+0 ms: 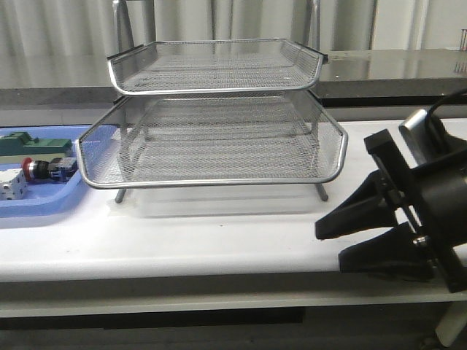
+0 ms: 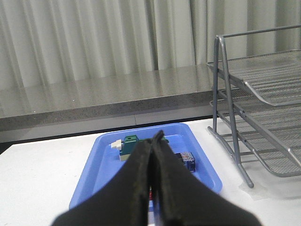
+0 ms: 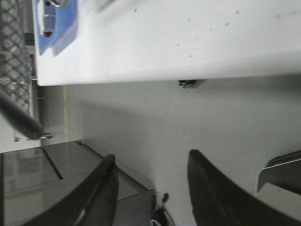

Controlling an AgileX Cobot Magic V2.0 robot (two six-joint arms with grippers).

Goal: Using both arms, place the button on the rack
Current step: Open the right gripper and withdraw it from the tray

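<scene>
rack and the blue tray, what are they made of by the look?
Rack: looks like silver metal, fine wire mesh in thin rod frames with a dull sheen. Blue tray: probably moulded plastic, given its uniform colour, rounded rim and soft gloss. Neither can be confirmed from the pictures alone.

Open desk [image 1: 219,240] runs in front of the rack [image 1: 211,138]; its two trays face forward unblocked, while the blue tray [image 1: 44,200] crowds its left side.

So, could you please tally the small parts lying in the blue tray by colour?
Parts in the blue tray:
Green component: 1
Red-headed button: 1
White block: 1
Total: 3
</scene>
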